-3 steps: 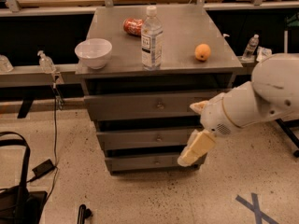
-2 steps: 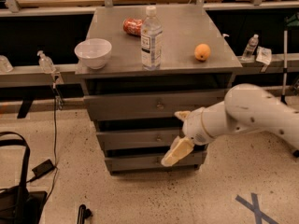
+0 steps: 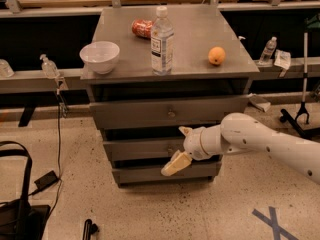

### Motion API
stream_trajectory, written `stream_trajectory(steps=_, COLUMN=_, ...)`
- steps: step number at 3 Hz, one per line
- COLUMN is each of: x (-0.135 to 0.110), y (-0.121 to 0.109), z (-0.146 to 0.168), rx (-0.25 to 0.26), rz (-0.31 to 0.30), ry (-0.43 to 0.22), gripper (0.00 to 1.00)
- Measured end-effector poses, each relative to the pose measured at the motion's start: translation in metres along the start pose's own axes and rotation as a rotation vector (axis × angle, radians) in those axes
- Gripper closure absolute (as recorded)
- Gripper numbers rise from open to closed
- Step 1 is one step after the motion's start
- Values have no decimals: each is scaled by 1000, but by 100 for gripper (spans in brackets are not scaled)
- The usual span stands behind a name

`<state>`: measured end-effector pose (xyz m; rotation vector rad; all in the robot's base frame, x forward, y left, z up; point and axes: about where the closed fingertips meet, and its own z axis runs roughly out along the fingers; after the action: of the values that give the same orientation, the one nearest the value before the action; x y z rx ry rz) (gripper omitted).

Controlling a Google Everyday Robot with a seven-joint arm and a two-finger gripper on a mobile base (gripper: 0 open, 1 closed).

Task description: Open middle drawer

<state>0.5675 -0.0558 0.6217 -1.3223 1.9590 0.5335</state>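
Note:
A grey cabinet holds three drawer fronts. The middle drawer (image 3: 135,149) is closed, flat-fronted, between the top drawer (image 3: 150,114) and the bottom drawer (image 3: 145,174). My gripper (image 3: 174,151) is on a white arm reaching in from the right. It sits right in front of the middle drawer's centre. It is open: one tan finger (image 3: 175,164) points down-left over the drawer's lower edge and the other fingertip (image 3: 185,130) is at its upper edge. The middle drawer's knob is visible just above the gripper's lower finger.
On the cabinet top (image 3: 190,64) stand a white bowl (image 3: 100,56), a water bottle (image 3: 162,41), a red can (image 3: 142,28) and an orange (image 3: 216,55). A black bag (image 3: 20,214) and a cable lie on the floor at the left. Blue tape (image 3: 272,221) marks the floor at the right.
My arm has swung left and in toward the cabinet. The gripper has moved from the drawers' right side to the centre of the middle drawer front.

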Motion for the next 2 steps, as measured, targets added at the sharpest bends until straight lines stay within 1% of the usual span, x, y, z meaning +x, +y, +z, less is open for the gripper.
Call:
stream_trajectory(steps=1, x=-1, y=1, z=-2, rx=-4, rz=-4, ry=10, gripper=0)
stream_trajectory(steps=2, x=31, y=-30, z=9, rx=108, rz=-17, ry=178, gripper=0)
